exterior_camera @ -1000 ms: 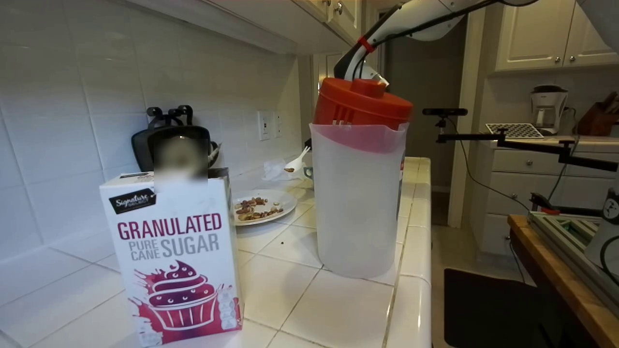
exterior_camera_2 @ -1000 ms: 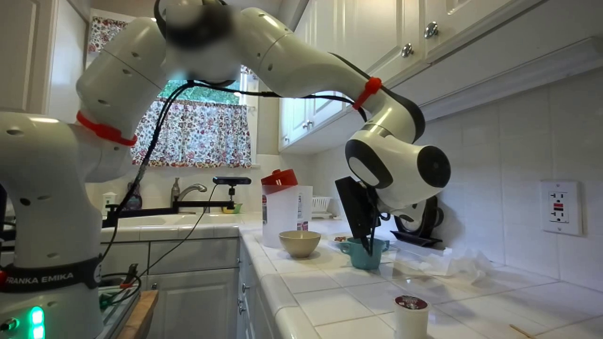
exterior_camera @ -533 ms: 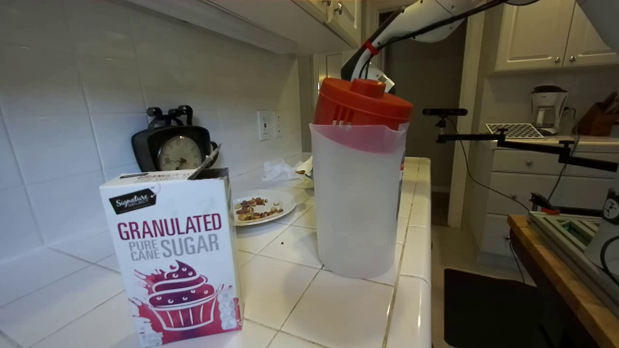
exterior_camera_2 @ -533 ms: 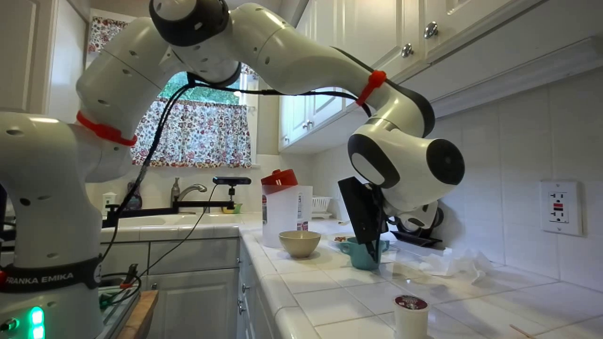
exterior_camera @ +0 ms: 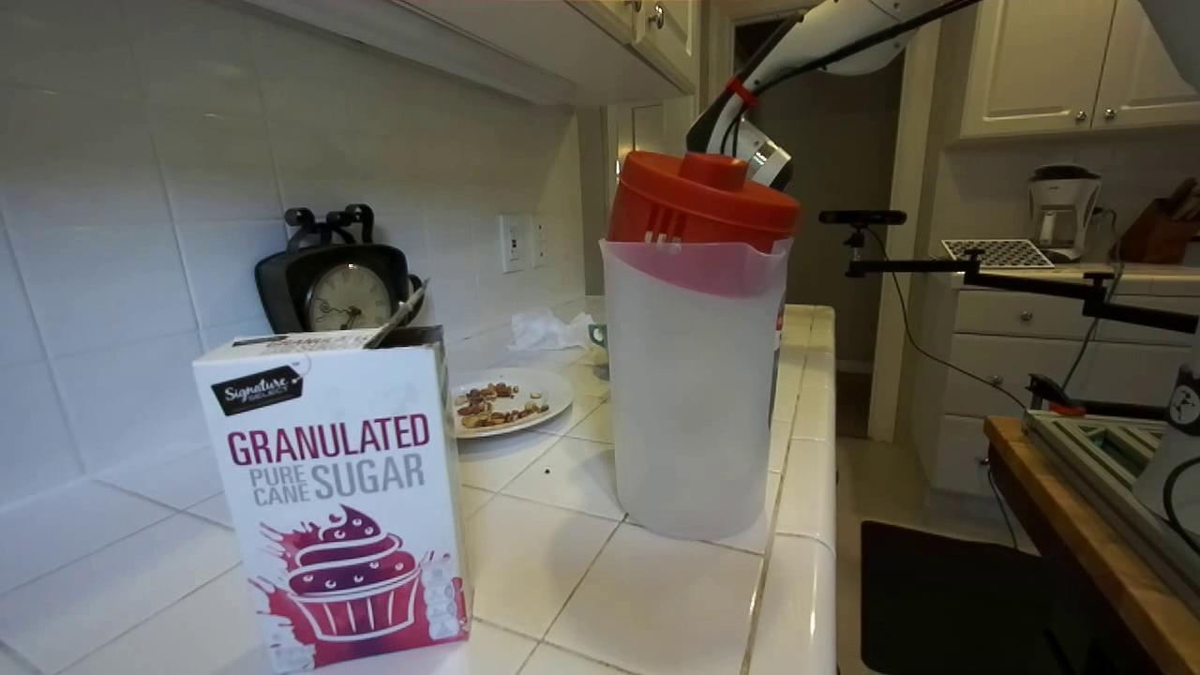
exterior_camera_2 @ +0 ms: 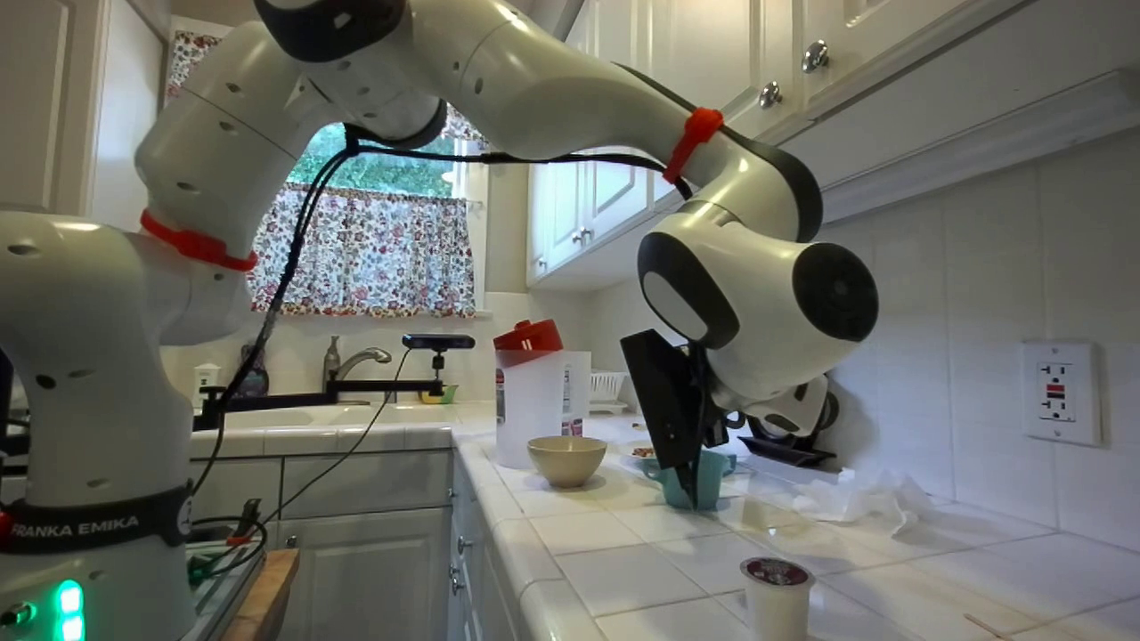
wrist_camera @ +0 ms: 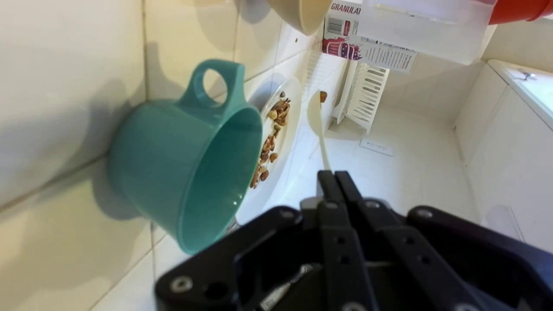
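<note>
- The gripper [wrist_camera: 333,174] has its two fingers brought together, pinching the handle of a white spoon [wrist_camera: 314,115].
- The spoon points out ahead of the fingertips in the wrist view, and a brown nut [wrist_camera: 323,96] shows at the edge of its bowl.
- Just beside the gripper, a teal cup [wrist_camera: 160,151] with two handles stands upright on the tiled counter [exterior_camera: 656,600]; a couple of bright specks show on its inner wall, and its bottom is out of sight.
- Beyond the cup in the wrist view lies a white plate [exterior_camera: 555,386] bearing a scatter of mixed nuts [exterior_camera: 497,405].
- A beige bowl [exterior_camera_2: 566,463] stands near the cup, seen too much from the side to tell what it holds.
- A translucent pitcher [exterior_camera: 694,403] stands upright, a red lid [exterior_camera: 703,197] tilted in its mouth and showing pink through the wall.
- A sugar box [exterior_camera: 347,506] stands near the pitcher, its top flap raised, the contents hidden.
- A small white pod [exterior_camera_2: 777,605] has a dark red printed cover.
</note>
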